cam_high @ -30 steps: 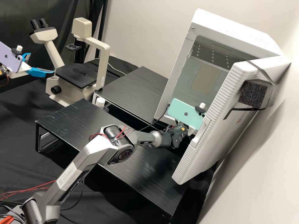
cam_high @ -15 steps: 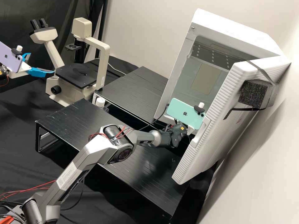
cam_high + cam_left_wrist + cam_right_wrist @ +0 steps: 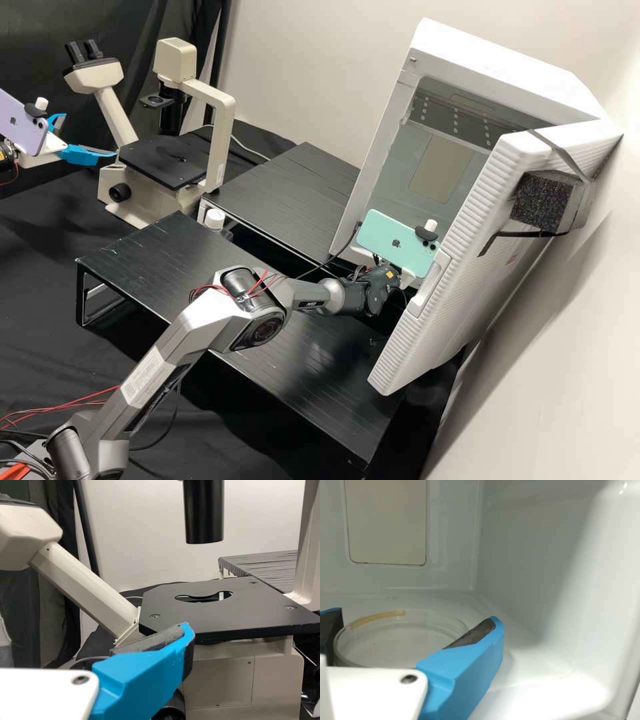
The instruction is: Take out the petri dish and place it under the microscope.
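Petri dish (image 3: 400, 645) is lying level, low inside the white cab (image 3: 520, 63), w/ a tan strip (image 3: 377, 617) running along part of its rim. R gripper (image 3: 408, 280) is sitting at the cab's opening, green phone (image 3: 390, 240) riding on top; in right wrist view R gripper (image 3: 417, 619) is pointing into the cab, fingers standing open, one on each side of dish, but can't tell if the pads are touching it. Door (image 3: 440, 320) is hanging wide open on cab, dark foam block (image 3: 543, 200) being strapped to it. Near stand (image 3: 157, 250) is stretching out in front of cab, w/ R arm (image 3: 260, 327) passing over it; far stand (image 3: 287, 193) is standing btwn cab & micro. White-capped bottle (image 3: 215, 219) is standing away from cab, by the gap btwn stands. Micro (image 3: 223, 143) is standing well apart from cab, dark stage (image 3: 240, 612) lying bare. L gripper (image 3: 90, 136) is hanging on micro's side away from cab, fingers spread apart, purple phone (image 3: 23, 130) riding above
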Motion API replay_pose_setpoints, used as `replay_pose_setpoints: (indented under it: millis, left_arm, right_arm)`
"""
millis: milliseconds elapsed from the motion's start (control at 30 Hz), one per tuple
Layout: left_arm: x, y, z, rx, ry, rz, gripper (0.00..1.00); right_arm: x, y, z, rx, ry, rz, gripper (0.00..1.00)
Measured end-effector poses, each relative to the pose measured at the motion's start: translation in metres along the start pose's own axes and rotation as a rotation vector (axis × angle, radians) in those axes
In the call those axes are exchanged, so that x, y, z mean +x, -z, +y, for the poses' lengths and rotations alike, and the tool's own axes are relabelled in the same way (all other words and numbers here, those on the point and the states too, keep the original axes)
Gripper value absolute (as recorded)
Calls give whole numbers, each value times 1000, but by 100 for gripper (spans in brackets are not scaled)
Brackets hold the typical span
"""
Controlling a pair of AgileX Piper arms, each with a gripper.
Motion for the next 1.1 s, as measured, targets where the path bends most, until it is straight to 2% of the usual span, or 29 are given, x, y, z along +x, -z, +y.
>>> replay_pose_setpoints:
  millis: [300, 700, 867, 1000, 1100]
  left_arm:
    - [0, 0, 0, 0, 0, 0, 100]
    - [0, 0, 0, 0, 0, 0, 100]
    - [0, 0, 0, 0, 0, 0, 100]
    - [0, 0, 0, 0, 0, 0, 100]
    - [0, 0, 0, 0, 0, 0, 100]
  right_arm:
    - [-6, -1, -4, 28, 7, 2, 0]
    - [-46, 5, 25, 28, -32, -6, 0]
    - [-64, 9, 31, 32, -46, 24, 0]
    - [-76, 17, 30, 40, -53, 78, 0]
    - [-88, 21, 26, 65, -54, 105, 0]
